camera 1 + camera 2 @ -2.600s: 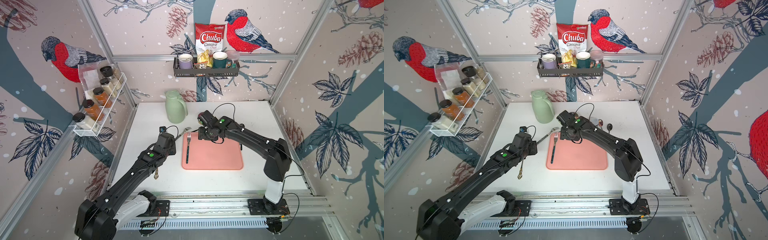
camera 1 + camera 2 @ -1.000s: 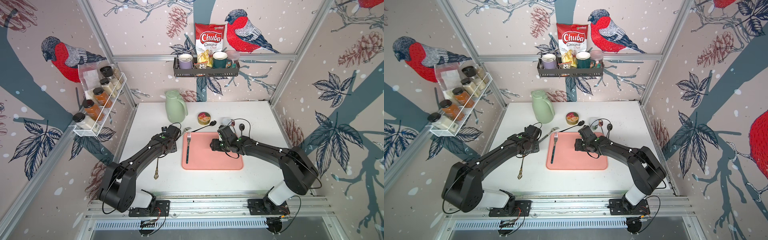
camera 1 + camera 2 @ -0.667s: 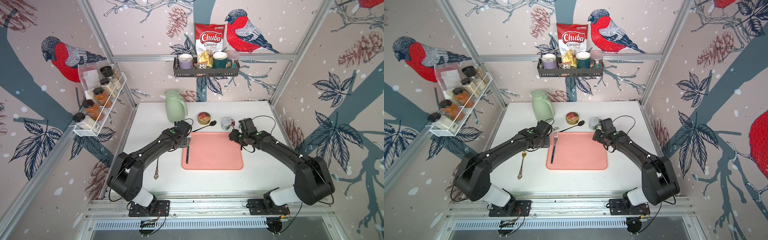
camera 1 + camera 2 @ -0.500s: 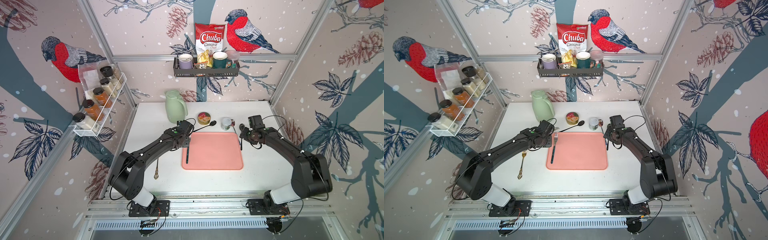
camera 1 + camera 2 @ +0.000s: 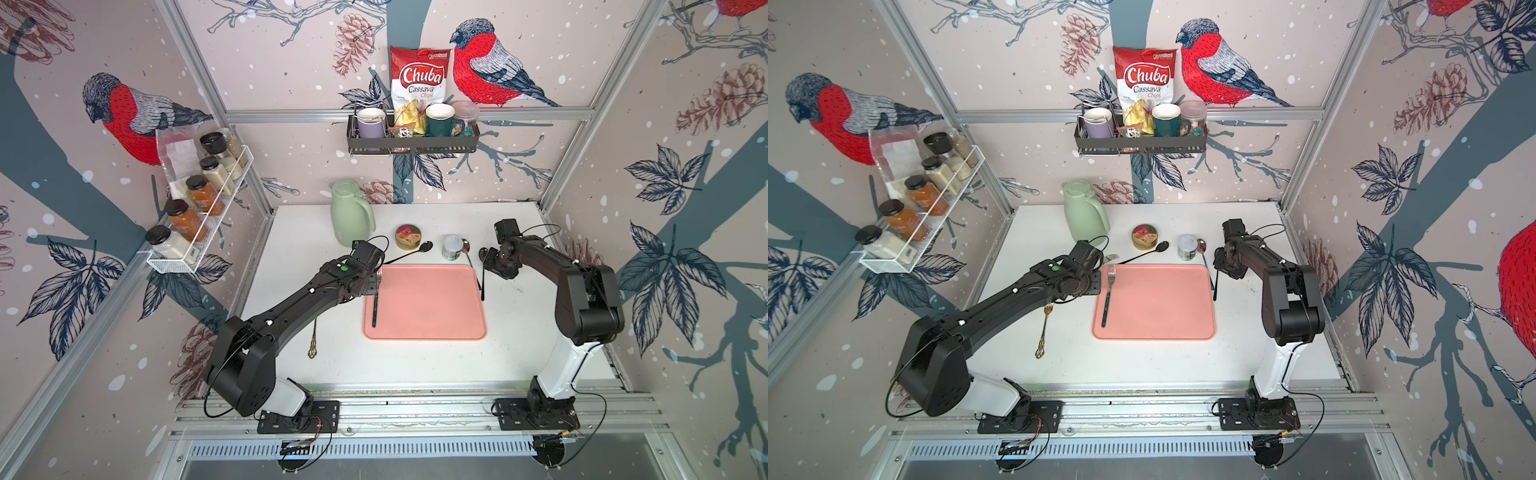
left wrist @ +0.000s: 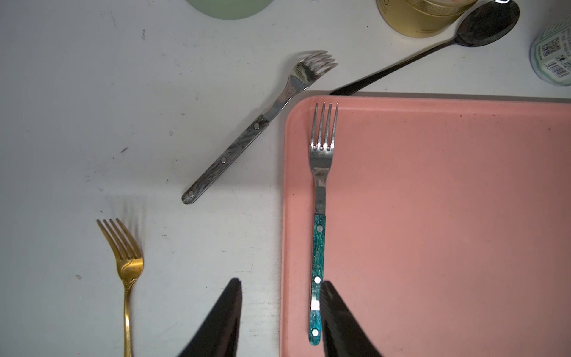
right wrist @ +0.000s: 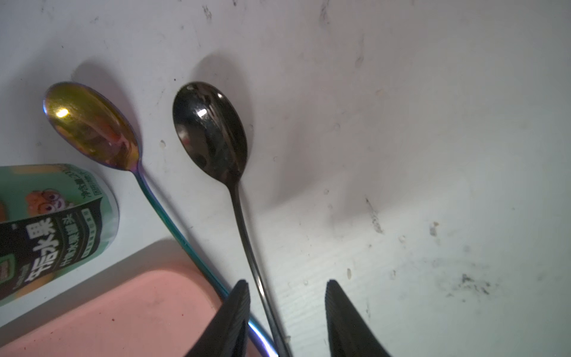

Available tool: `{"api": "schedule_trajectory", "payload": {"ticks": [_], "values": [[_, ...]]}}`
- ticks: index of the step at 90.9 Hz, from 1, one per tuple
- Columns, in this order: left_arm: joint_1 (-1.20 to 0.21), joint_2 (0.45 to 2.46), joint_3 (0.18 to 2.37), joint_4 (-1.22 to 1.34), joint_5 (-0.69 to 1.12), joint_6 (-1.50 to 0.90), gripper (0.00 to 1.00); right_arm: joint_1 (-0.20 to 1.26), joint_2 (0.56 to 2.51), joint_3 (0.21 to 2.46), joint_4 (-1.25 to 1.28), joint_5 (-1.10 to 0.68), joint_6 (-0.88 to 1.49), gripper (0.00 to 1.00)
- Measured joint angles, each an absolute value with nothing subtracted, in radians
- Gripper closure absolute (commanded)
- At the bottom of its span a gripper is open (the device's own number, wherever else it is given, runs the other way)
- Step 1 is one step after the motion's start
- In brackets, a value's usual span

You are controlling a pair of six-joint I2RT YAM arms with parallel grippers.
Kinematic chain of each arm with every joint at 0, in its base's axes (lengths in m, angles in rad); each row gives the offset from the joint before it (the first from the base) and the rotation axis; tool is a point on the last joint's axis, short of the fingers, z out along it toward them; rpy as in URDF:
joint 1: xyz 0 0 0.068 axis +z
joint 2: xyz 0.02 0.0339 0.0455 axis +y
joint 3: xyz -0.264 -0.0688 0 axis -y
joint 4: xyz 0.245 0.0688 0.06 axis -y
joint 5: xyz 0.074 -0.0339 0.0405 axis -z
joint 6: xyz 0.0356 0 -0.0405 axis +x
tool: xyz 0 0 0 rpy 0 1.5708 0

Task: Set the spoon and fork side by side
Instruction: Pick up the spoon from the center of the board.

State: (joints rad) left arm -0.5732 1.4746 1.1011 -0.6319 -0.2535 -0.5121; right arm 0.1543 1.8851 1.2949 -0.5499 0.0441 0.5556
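While the teal-handled fork lies on the tray (tines toward frame top), left jaws gape empty; right jaws, apart, straddle the black spoon.

White table holds tray, jug, tins (plus loose cutlery).

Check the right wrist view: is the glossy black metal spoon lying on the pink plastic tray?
No, the glossy black metal spoon lies on the white table, just off the pink plastic tray at its corner.
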Motion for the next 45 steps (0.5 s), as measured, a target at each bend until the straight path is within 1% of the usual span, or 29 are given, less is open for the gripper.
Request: {"api": "schedule_trajectory", "payload": {"ticks": [26, 38, 45], "values": [[-0.573, 1.489, 1.101, -0.632, -0.239, -0.505, 0.57, 0.181, 1.982, 1.372, -0.571, 0.025, 0.549, 0.60], [-0.573, 1.491, 1.101, -0.632, -0.236, -0.505, 0.57, 0.187, 2.016, 1.405, -0.587, 0.024, 0.548, 0.66], [-0.573, 1.491, 1.101, -0.632, -0.236, -0.500, 0.57, 0.187, 2.031, 1.412, -0.593, 0.025, 0.546, 0.72]]}}
